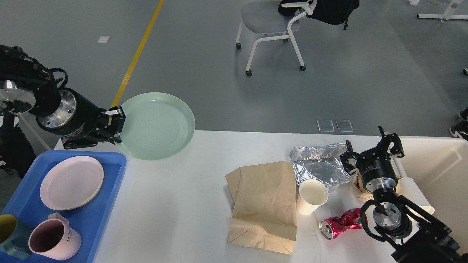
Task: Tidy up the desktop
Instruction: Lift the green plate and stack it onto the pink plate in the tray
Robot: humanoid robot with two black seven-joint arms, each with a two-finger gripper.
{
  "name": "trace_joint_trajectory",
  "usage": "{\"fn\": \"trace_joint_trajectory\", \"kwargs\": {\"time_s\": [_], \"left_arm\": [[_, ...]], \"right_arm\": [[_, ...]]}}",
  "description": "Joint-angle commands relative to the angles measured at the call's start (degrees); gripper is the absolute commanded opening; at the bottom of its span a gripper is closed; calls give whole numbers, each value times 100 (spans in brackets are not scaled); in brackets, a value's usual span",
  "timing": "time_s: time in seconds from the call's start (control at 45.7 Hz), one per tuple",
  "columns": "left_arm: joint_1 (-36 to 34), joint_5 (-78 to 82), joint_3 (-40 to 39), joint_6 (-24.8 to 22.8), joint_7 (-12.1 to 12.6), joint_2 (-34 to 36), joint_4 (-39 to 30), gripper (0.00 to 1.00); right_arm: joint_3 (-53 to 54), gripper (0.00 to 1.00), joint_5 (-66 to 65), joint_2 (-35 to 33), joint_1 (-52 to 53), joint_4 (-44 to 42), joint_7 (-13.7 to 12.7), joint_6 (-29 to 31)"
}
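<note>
Presently, the left arm enters from the left edge, its thick black and silver wrist running roughly level toward the right. The left gripper (pixel 116 126) is clamped on the near-left rim of a pale green plate (pixel 157 126), which is held tilted in the air above the far-left corner of the counter (pixel 175 204). The plate overhangs the counter's far edge, with grey floor behind it.

The right arm rises from the lower right corner, its silver joints stacked and its forearm pointing up and away. The right gripper (pixel 373 146) hangs above the right end of the counter with its two fingers spread wide apart and nothing between them. It stands just right of a crumpled aluminium foil (pixel 320 164) tray and just left of a cream plastic bin (pixel 438 168).

The counter, a wide white tabletop, fills the lower middle of the view. On it lie a creased brown paper bag (pixel 263 204), a white paper cup (pixel 311 197) upright and touching the bag's right edge, and a crushed pink drink can (pixel 338 224) lying on its side near the right arm's base.

At the left end sits a blue tray (pixel 109 175). It holds a pale pink plate (pixel 71 182), a ribbed pink mug (pixel 55 237) and a dark teal mug (pixel 11 233), partly cut by the frame's edge.

A white-framed chair (pixel 270 25) stands on the floor well beyond the counter.
</note>
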Motion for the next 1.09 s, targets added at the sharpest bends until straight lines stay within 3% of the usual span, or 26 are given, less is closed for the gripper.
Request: {"fn": "trace_joint_trajectory", "kwargs": {"time_s": [0.0, 0.263, 0.35, 0.504, 0.701, 0.919, 1.073], "left_arm": [[444, 337, 305, -6, -223, 284, 421, 0], [1964, 1349, 350, -24, -364, 1374, 1985, 0], [2456, 1542, 113, -260, -426, 1865, 2591, 0], [3818, 2051, -1300, -928, -391, 2613, 3725, 0], [5866, 2254, -3226, -1228, -347, 2631, 4842, 0], [6210, 2245, -3465, -1167, -355, 2403, 5045, 0], [6483, 2184, -3526, -1114, -364, 2245, 5545, 0]], "right_arm": [[0, 100, 0, 0, 0, 4, -1, 0], [0, 100, 0, 0, 0, 4, -1, 0], [0, 100, 0, 0, 0, 4, -1, 0], [0, 100, 0, 0, 0, 4, -1, 0], [0, 100, 0, 0, 0, 4, -1, 0], [0, 100, 0, 0, 0, 4, -1, 0], [0, 100, 0, 0, 0, 4, -1, 0]]}}
